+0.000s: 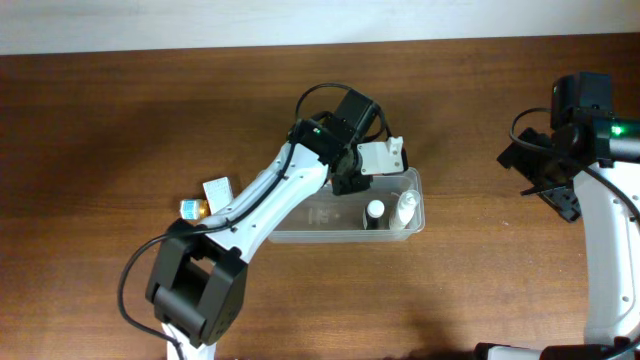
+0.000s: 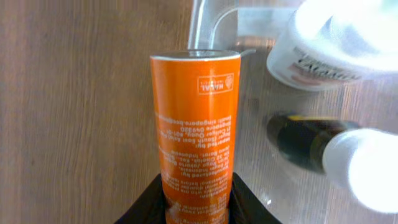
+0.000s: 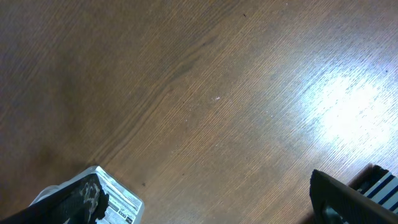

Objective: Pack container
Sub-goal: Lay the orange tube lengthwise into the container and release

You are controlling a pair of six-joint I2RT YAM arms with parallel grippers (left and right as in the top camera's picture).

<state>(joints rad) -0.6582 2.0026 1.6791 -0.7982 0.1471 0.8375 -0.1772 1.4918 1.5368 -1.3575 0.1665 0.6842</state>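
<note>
The clear container [image 1: 330, 222] sits near the centre of the table [image 1: 120, 120], with two white-capped bottles [image 1: 375, 212] at its 3 o'clock end. The left gripper [image 2: 198, 205], at the 12 o'clock rim, pinches an orange tube [image 2: 196, 124], possibly just outside the wall. The right gripper [image 3: 208, 202], well apart at 3 o'clock, is spread wide around nothing.

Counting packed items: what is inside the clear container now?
Two bottles: a dark white-capped bottle and a white bottle. The left arm, holding an orange tube, covers the container's left part, hiding anything there.
</note>
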